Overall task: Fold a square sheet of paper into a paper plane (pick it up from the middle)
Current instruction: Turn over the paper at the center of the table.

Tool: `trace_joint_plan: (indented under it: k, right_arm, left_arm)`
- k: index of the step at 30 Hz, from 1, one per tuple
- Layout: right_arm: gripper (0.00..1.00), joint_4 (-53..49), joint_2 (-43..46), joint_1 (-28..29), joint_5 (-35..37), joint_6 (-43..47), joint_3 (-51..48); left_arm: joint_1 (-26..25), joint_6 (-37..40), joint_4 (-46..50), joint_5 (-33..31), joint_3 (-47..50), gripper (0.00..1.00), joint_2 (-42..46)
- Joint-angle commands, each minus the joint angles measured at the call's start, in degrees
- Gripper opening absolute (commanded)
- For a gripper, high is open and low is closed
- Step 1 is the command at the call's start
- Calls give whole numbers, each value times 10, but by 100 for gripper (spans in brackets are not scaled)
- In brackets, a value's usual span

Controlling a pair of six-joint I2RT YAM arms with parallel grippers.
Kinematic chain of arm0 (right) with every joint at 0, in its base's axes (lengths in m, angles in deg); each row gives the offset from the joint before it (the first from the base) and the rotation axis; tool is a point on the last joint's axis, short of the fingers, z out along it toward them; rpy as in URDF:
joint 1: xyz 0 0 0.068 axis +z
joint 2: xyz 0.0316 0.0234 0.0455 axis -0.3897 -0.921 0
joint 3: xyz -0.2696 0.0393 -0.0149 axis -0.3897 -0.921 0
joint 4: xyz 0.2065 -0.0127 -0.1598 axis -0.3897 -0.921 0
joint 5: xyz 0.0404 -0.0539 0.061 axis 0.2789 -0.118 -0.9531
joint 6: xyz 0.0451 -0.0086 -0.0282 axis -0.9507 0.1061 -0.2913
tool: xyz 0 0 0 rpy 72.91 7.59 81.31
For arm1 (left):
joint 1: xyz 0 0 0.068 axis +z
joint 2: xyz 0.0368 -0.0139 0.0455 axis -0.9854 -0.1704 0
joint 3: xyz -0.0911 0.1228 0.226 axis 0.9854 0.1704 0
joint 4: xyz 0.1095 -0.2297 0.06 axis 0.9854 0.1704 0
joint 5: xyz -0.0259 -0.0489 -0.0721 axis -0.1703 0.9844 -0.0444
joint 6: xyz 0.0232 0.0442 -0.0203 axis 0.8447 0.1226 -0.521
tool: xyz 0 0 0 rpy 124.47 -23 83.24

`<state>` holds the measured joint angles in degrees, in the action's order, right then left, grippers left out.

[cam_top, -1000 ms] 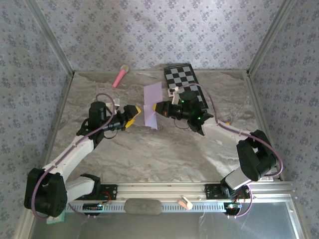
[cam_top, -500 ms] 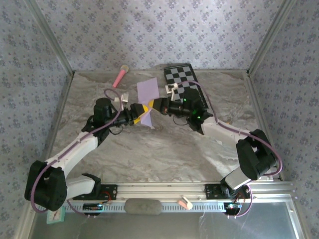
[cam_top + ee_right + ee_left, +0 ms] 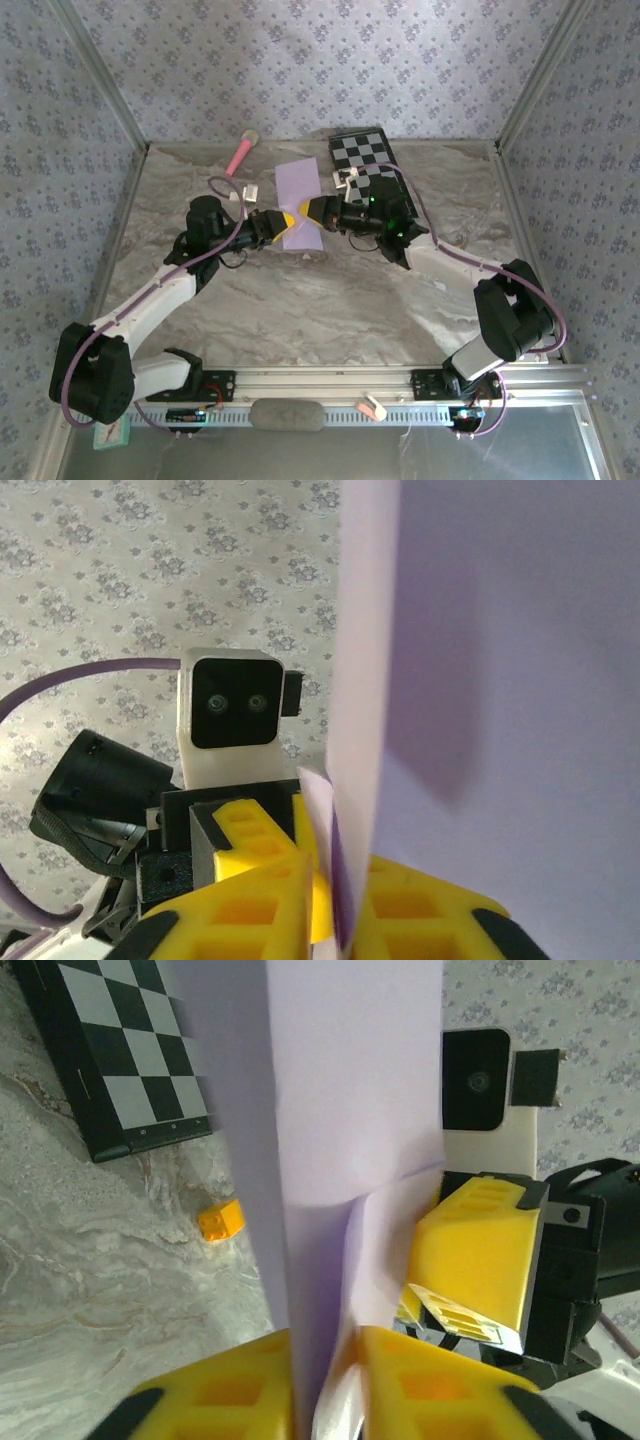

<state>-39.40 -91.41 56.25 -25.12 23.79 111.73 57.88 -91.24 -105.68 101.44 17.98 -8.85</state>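
Observation:
The square sheet of paper (image 3: 300,188), pale lilac and creased, hangs above the table between my two grippers, which meet nose to nose. My left gripper (image 3: 284,220) is shut on its near edge; in the left wrist view the folded layers (image 3: 350,1080) are pinched between the yellow fingers of that gripper (image 3: 325,1350). My right gripper (image 3: 306,211) faces it from the right. In the right wrist view the sheet (image 3: 500,680) stands in my right gripper (image 3: 335,870), whose jaws are slightly apart: the paper lies against one pad, with a thin gap at the other.
A black-and-white checkered board (image 3: 365,160) lies at the back behind the right arm. A pink stick (image 3: 240,153) rests at the back left. A small yellow block (image 3: 220,1220) sits on the marble table near the board. Frame posts stand at both sides.
My left gripper has swung right up to the paper and closed on it. The right jaws have eased slightly apart. The sheet has tipped from upright toward flatter.

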Motion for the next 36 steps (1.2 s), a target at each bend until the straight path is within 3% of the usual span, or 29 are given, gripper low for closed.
trace_joint_plan:
  k: [1,4,9,17,22,28,32,36]
  right_arm:
    - [20,-35,17,-12,0,13,-3]
    - [32,-99,43,-26,21,51,-6]
    - [54,-281,105,-50,104,149,4]
    - [75,-490,203,-67,311,259,17]
    - [82,-581,206,-74,402,263,53]
    - [88,-599,215,-79,426,247,45]
    - [88,-609,223,-92,428,235,35]
    - [88,-604,240,-112,415,224,22]
  left_arm:
    - [-4,16,-15,8,-18,15,-1]
    - [-4,45,24,-2,-29,13,2]
    - [-5,167,223,-78,-81,11,11]
    - [-52,331,564,-411,-196,9,-9]
    - [-87,353,695,-591,-257,10,-61]
    - [-151,307,817,-796,-322,9,-172]
    - [-180,268,852,-842,-346,8,-256]
    - [-204,257,825,-808,-353,9,-318]
